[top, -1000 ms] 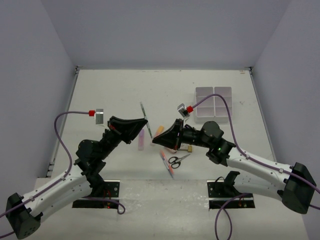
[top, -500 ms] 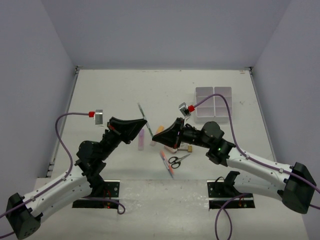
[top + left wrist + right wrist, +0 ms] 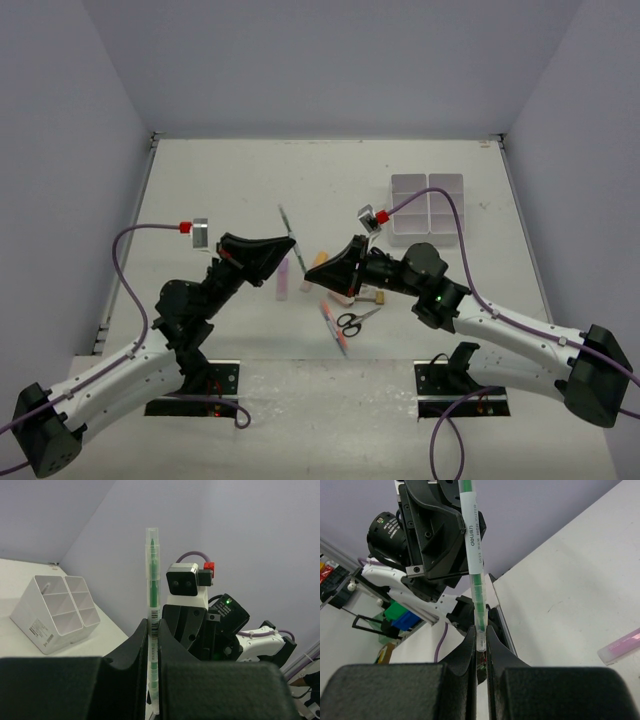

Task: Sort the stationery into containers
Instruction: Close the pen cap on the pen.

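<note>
Nearest the arm bases: black-handled scissors (image 3: 352, 320) and pink-red pen (image 3: 334, 327), flat on the table (image 3: 220, 180), just beside each other.

Just beyond: small tan eraser (image 3: 379, 297) at the edge of the right arm's head; lilac highlighter (image 3: 284, 280) and orange-peach highlighter (image 3: 317, 262) loose on the table, between the two arms' heads.

Mid-table, raised clear of the surface: green pen (image 3: 152, 580), steeply tilted in the overhead view, gripped at once from both sides.

Left gripper (image 3: 153, 630): clenched on the pen's barrel at the barcode label; leaves the clear-capped end standing well above the fingers (image 3: 139, 640).

Right gripper (image 3: 481, 632): closed tight on the pen's opposite end, seated in the narrow slit between its fingers (image 3: 496, 645); faces the left gripper head-on, near it.

Far right: white organiser box (image 3: 428, 205), six compartments in a two-by-three grid, upright on the table, well apart from the pen and from both grippers; shows in the left wrist view behind and left of the pen.
</note>
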### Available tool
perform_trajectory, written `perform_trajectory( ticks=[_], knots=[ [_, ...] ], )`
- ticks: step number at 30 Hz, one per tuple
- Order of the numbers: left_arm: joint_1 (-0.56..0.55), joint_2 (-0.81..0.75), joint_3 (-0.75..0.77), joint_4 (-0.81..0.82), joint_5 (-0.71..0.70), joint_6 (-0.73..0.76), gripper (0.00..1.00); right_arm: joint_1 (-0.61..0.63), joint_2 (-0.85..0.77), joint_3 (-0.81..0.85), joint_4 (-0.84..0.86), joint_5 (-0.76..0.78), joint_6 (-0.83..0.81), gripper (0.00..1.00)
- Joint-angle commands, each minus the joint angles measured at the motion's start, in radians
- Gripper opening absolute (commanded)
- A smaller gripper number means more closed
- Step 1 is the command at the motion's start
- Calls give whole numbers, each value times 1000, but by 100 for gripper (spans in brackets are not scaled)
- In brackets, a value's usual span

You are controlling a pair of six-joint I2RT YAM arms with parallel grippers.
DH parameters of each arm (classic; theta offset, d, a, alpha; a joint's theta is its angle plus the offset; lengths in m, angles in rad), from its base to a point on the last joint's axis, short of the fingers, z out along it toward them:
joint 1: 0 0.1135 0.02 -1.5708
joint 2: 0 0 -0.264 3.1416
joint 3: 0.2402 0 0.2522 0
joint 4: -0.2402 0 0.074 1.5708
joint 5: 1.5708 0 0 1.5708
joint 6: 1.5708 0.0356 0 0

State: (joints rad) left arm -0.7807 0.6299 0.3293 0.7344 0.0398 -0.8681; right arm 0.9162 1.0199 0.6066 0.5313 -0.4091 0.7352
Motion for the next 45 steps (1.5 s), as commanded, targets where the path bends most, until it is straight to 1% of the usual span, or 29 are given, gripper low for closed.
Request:
perform_trajectory(
  ticks=[1, 6, 10, 17, 20, 24, 28, 32, 36, 44, 45],
  knots=[
    [1, 37, 22, 36, 111, 68, 0, -1, -22, 65, 36, 60, -25, 0],
    [1, 41, 14, 76, 158, 117, 0, 0, -44, 70, -20, 111, -8, 0],
    [1, 35, 7, 79, 142, 118, 0, 0, -62, 52, 29, 100, 2, 0],
    [1, 45, 25, 63, 125, 83, 0, 0, -55, 21, 133, 47, -37, 0],
    [1, 57, 53, 34, 143, 77, 0, 3, -46, 31, 139, 15, -84, 0],
    [0, 50, 92, -16, 155, 81, 0, 4, -53, 37, 127, 20, -139, 0],
    [1, 42, 121, -64, 172, 84, 0, 3, -67, 33, 126, 36, -152, 0],
    [1, 47, 125, -59, 204, 103, 0, 3, -68, 30, 150, 43, -135, 0],
    [-3, 53, 112, -19, 247, 121, 0, 6, -69, 21, 183, 39, -131, 0],
    [-1, 44, 113, -15, 272, 146, 0, 4, -53, 24, 191, 42, -147, 0],
    [-2, 44, 117, -18, 272, 151, 1, 4, -51, 22, 199, 39, -152, 0]
  ],
)
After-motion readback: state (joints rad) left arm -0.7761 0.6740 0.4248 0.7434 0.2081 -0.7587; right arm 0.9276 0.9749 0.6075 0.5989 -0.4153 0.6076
